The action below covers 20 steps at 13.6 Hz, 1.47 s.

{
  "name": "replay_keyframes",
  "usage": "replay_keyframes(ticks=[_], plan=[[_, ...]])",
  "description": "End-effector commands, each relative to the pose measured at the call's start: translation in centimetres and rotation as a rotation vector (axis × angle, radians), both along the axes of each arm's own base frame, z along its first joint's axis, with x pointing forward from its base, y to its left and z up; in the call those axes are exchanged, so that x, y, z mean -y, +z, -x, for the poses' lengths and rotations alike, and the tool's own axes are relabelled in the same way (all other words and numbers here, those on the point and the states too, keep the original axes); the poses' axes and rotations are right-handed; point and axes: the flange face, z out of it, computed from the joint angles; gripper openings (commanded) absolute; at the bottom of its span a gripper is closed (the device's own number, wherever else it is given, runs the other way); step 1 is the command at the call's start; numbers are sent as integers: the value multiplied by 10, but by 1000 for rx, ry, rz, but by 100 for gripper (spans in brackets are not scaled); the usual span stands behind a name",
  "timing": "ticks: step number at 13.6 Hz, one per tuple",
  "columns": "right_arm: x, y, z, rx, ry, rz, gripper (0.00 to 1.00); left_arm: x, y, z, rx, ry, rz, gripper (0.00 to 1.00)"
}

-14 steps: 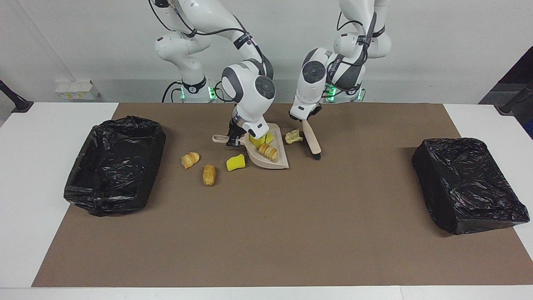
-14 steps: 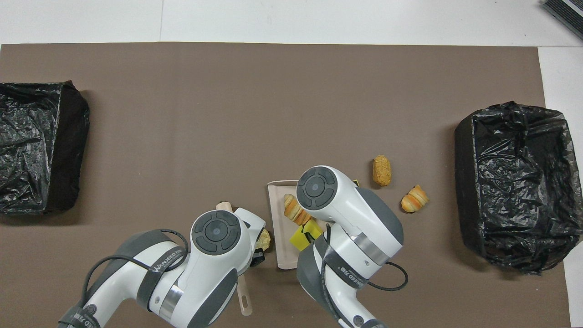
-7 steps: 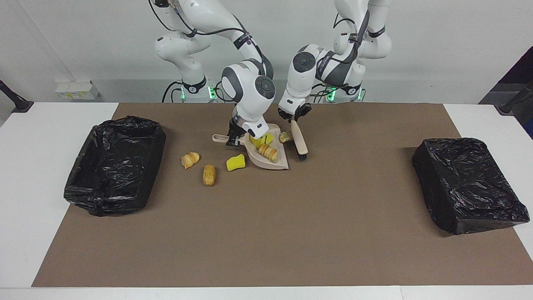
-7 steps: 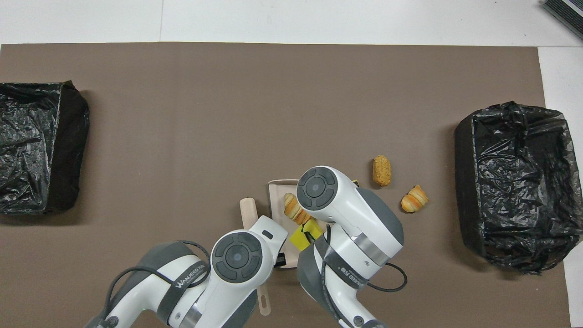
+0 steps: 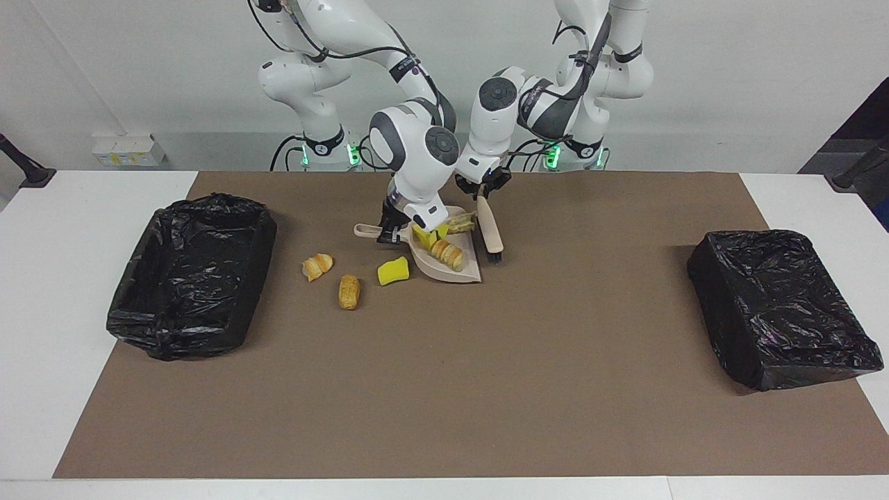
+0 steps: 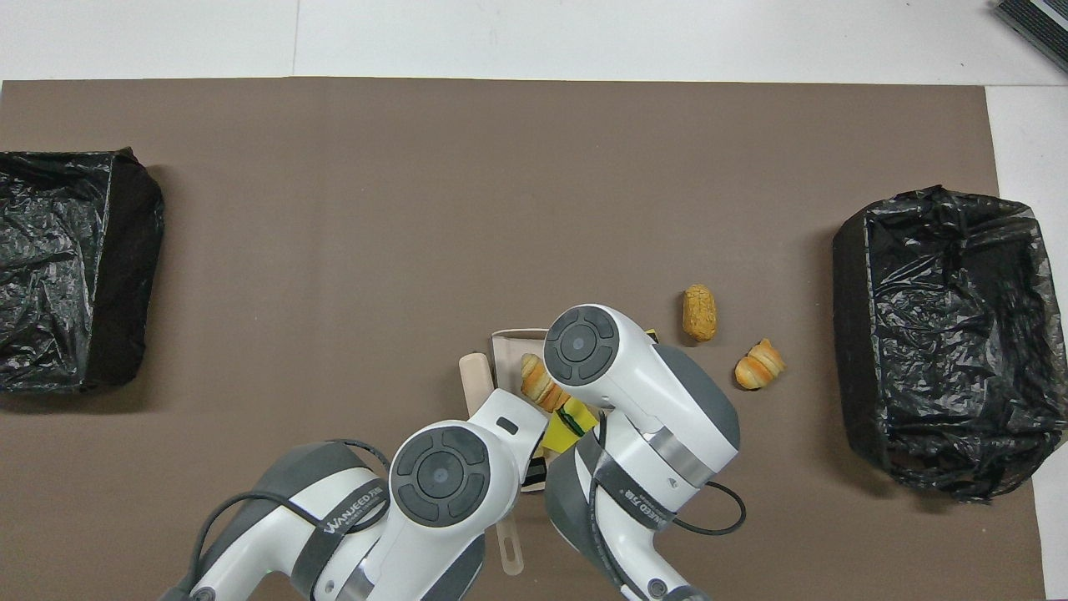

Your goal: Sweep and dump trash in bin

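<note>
Worktop [image 5: 799,201] under a brown mat [image 5: 444,389]. Two black-lined bins: one at the right arm's end [image 5: 187,274], one at the left arm's end [image 5: 781,305]; nothing visible in either, though the dark liners make that hard to confirm.

Beige dustpan [image 5: 467,267] sits near the robots at mid-mat, right gripper [image 5: 389,232] closed on its handle. It holds a striped bread piece [image 5: 448,255], yellow sponge chunks [image 5: 425,235] and another tan scrap [image 5: 461,223] at its edge. Left gripper [image 5: 480,189] is closed on the brush [image 5: 490,229], which rests just beside the pan's open side.

Outside the pan, toward the right arm's end: a yellow sponge chunk [image 5: 393,270] just beside it, a brown bread piece [image 5: 349,291], and an orange-striped piece [image 5: 317,266].

Handling guess: scraps are light, soft, likely to roll or bounce off bristles, so push low and slow. The pan is stiff and light; grip the handle and keep it level, or scraps slide out.
</note>
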Motion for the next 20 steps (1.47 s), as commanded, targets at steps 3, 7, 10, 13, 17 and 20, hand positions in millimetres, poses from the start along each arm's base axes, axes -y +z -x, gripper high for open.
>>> replay_keyframes(ticks=[3, 7, 10, 13, 17, 20], plan=[[6, 4, 4, 17, -32, -20, 0, -33, 39, -36, -34, 98, 14, 0], [25, 4, -11, -21, -87, -93, 0, -49, 46, -43, -46, 125, 11, 0], [54, 9, -30, -72, -129, -250, 0, -61, 42, -35, -85, 27, -10, 0], [98, 32, -59, -89, -145, -413, 0, -64, 26, -29, -114, 12, -29, 0], [170, 78, -89, -22, -269, -553, 0, -96, 35, -53, -79, -33, -26, 0], [230, 123, -111, 36, -358, -586, 0, -118, 38, -55, -71, -120, -24, 0]])
